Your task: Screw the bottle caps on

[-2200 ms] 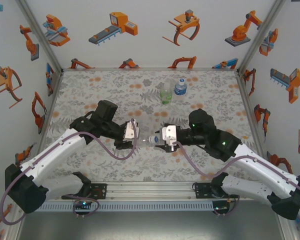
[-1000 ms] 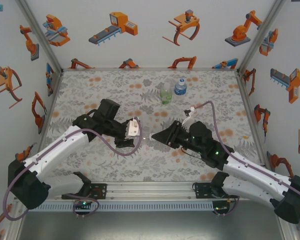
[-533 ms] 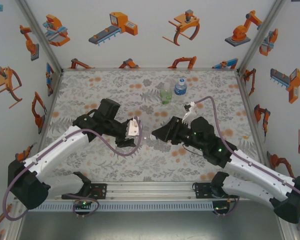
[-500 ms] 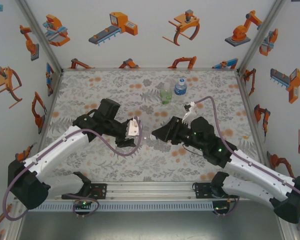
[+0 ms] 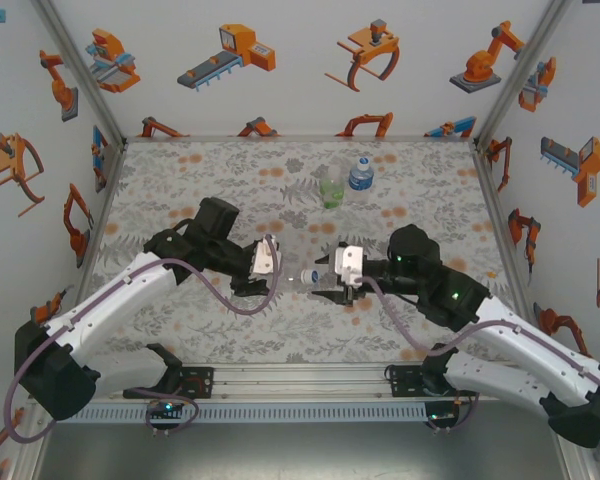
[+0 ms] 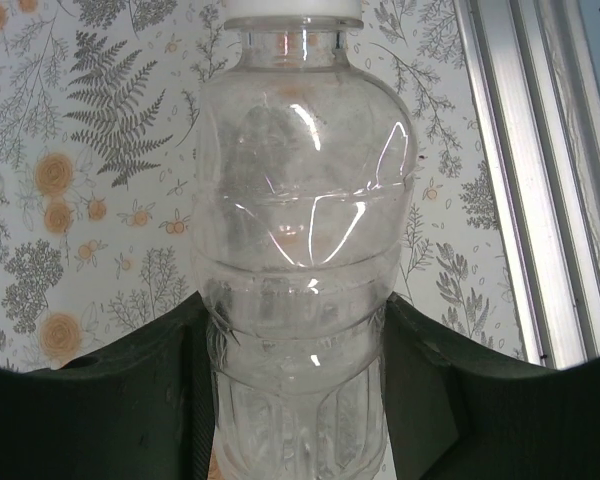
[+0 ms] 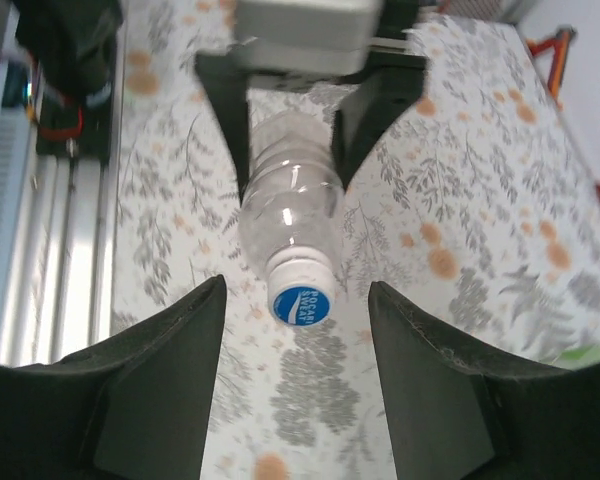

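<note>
The plain clear bottle (image 5: 292, 277) lies level above the middle of the table, with my left gripper (image 5: 278, 275) shut round its body. From the left wrist, the bottle (image 6: 300, 200) stands squeezed between both dark fingers (image 6: 130, 400), its white cap (image 6: 292, 8) at the top edge. My right gripper (image 5: 322, 279) faces it from the right, open. In the right wrist view the cap (image 7: 302, 298), white with a blue printed top, sits on the bottle's neck between my spread fingers (image 7: 170, 370), with a gap on each side.
Two more bottles stand upright at the back of the table, one with a green label (image 5: 330, 188) and one with a blue label (image 5: 360, 174). A metal rail (image 5: 300, 380) runs along the near edge. Printed walls close in the left, right and back.
The right gripper let go of the cap and opened. Its wrist turned back, white housing on top, jaws again either side of the cap. The left arm and bottle stayed put.
</note>
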Action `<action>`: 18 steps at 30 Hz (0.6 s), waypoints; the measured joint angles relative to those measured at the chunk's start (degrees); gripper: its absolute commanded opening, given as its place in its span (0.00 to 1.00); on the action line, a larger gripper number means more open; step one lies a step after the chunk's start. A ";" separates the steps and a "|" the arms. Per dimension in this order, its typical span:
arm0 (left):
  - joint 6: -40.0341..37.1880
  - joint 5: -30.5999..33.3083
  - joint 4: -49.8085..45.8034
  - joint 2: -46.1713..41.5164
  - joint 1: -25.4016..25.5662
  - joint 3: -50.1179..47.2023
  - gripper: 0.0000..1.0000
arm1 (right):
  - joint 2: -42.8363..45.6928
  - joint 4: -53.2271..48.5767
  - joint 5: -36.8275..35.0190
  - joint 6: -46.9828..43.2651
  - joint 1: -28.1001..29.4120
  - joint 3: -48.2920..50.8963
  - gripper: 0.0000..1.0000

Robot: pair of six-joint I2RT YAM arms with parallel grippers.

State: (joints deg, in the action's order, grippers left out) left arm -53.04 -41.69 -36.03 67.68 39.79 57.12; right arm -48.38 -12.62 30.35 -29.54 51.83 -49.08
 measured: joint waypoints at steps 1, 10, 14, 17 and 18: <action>-0.13 -0.26 0.00 0.00 0.00 0.00 0.00 | 0.02 0.04 0.61 -1.84 0.00 0.33 0.54; -0.37 -1.86 -0.26 0.00 0.37 0.00 0.00 | -0.17 3.26 1.86 -9.14 0.00 4.79 0.42; -0.42 -2.10 -0.81 0.00 0.37 0.00 0.00 | -0.15 4.68 1.53 -9.57 -0.02 5.22 0.31; -0.44 -2.19 -1.14 0.00 0.37 0.00 0.00 | -0.07 5.60 1.55 -8.76 -0.07 5.75 0.20; -0.42 -2.08 -1.22 0.00 0.37 0.00 0.00 | -0.02 5.92 1.51 -8.09 -0.07 5.97 0.15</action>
State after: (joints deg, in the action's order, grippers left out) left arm -53.45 -43.77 -37.26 67.68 40.16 57.12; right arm -48.40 -6.70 31.86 -37.63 51.77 -43.11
